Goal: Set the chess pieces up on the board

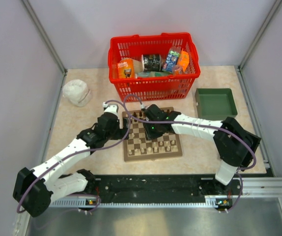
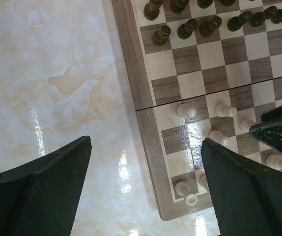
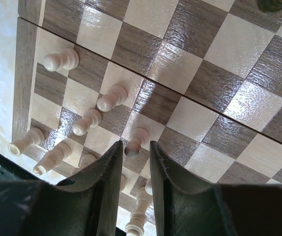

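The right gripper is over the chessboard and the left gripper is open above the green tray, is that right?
No. The left gripper is open, but the left wrist view shows it straddling the board's edge, partly over the table, not the green tray. The right gripper is over the board.

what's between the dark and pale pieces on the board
Only bare squares of the board separate dark pieces from pale pieces, per the left wrist view.

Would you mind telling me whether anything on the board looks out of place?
The pale pawns on the board stand staggered across different ranks, some well forward of the rest, rather than in one straight row.
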`<state>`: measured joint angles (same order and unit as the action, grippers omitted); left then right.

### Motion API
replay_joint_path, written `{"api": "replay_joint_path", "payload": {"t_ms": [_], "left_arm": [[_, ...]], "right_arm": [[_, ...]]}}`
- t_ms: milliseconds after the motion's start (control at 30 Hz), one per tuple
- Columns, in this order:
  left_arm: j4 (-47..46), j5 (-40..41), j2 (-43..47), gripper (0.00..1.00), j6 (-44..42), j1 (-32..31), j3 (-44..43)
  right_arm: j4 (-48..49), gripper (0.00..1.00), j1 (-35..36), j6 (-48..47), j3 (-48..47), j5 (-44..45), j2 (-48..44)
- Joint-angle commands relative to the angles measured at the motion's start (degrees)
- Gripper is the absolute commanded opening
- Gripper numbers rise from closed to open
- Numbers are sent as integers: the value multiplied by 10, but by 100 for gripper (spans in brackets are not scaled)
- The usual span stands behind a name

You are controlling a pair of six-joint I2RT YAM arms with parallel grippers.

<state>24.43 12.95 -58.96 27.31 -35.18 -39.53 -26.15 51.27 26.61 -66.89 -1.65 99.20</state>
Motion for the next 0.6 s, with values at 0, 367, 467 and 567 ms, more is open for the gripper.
{"api": "replay_joint_path", "payload": {"t_ms": [0,367,467,567], "left_arm": [[-18,3,11,99,0,4,8],[-17,2,16,99,1,5,13],[-17,3,16,99,0,5,13],[-17,1,16,99,0,5,13]], "right_arm": [[14,28,8,-3,-25,-3,6],[7,21,17,-3,-25,-8,2],[3,21,23,-2,-25,-10,-4],[-4,21,27,0,-20,-8,-9]]}}
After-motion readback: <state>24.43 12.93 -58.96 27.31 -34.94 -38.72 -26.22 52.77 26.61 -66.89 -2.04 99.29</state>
